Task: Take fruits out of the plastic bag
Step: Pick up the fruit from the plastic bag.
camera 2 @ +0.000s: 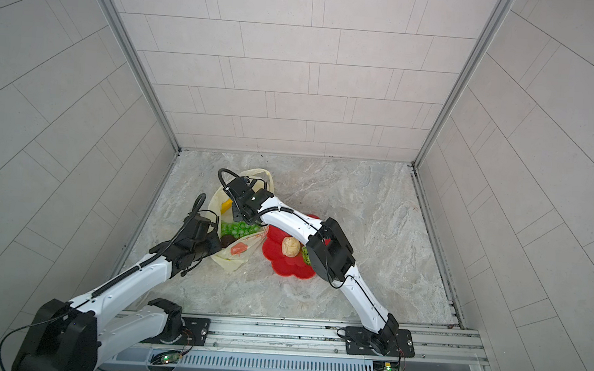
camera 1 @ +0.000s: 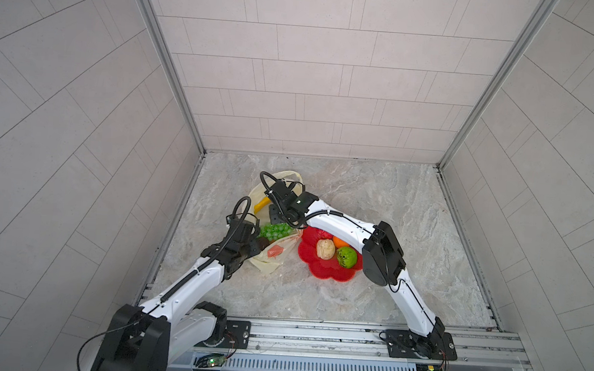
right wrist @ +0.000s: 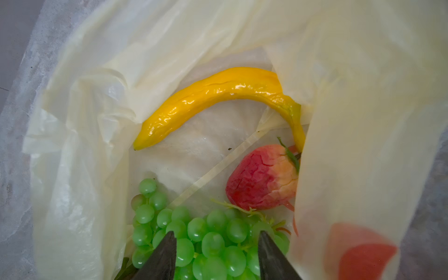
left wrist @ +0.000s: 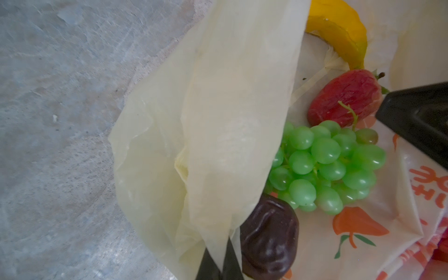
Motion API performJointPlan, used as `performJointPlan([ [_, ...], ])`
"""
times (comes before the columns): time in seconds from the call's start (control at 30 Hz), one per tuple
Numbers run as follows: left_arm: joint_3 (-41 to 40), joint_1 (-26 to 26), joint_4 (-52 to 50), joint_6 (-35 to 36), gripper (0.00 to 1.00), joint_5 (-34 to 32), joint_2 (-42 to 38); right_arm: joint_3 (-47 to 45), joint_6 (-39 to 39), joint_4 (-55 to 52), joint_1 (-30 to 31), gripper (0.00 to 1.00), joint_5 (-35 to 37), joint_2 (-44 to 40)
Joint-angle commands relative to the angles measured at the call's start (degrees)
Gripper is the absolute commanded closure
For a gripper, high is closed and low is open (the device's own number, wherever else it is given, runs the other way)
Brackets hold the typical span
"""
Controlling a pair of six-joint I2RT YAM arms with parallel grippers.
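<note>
The pale-yellow plastic bag (camera 1: pixel 265 264) (camera 2: pixel 227 260) lies open on the marble floor. My left gripper (left wrist: pixel 217 243) is shut on a fold of its rim (left wrist: pixel 218 121), holding the mouth up. Inside lie a yellow banana (right wrist: pixel 218 89) (camera 1: pixel 262 204), a strawberry (right wrist: pixel 261 177) (left wrist: pixel 346 97), a green grape bunch (right wrist: pixel 198 228) (camera 1: pixel 274 230) and a dark purple-brown piece (left wrist: pixel 269 235) (camera 1: pixel 263 243). My right gripper (right wrist: pixel 217 232) reaches into the bag. Its jaws stand apart on either side of the grape bunch, and one of its fingers (left wrist: pixel 417 126) shows in the left wrist view.
A red flower-shaped dish (camera 1: pixel 325 272) (camera 2: pixel 289 270) sits just right of the bag. It holds a beige piece (camera 1: pixel 325 249), an orange (camera 1: pixel 340 241) and a green fruit (camera 1: pixel 346 257). My right arm's elbow (camera 1: pixel 384 253) hangs over the dish. Tiled walls enclose three sides.
</note>
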Motion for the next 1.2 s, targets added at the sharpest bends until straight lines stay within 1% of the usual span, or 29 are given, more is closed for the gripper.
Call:
performJointPlan([
  [0.0, 0.33, -0.35, -0.78, 0.41, 0.99, -1.53, -0.33, 1.79, 2.04, -2.35, -1.31, 0.47, 1.56, 0.74],
  [0.17, 0.33, -0.4, -0.93, 0.22, 0.99, -2.16, -0.68, 4.72, 2.57, -4.5, -2.48, 0.47, 1.72, 3.43],
  [0.37, -0.61, -0.76, 0.86, -0.03, 0.99, -0.21, -0.33, 6.87, 2.27, -5.23, -2.9, 0.46, 1.64, 5.85],
  [0.6, -0.55, -1.24, 0.85, -0.03, 0.97, -0.29, 0.63, 8.88, 1.31, -6.65, -3.06, 0.45, 2.29, 7.37],
  [0.67, -0.24, -1.31, 0.85, -0.04, 0.97, -0.07, 1.74, 8.86, 0.92, -6.86, -2.93, 0.44, 3.57, 7.01],
  [0.8, 0.15, -1.31, 1.45, -0.08, 0.97, 1.02, 3.61, 8.92, 1.76, -6.3, -3.7, 0.41, 2.43, 7.51],
  [1.07, -0.07, -1.77, 2.19, -0.05, 0.97, 1.42, 3.37, 12.64, 2.65, -7.37, -4.47, 0.39, 1.14, 11.52],
  [1.17, -0.2, -1.85, 2.25, -0.08, 0.97, 1.36, 3.08, 14.66, 2.96, -8.19, -4.99, 0.37, 1.31, 13.11],
])
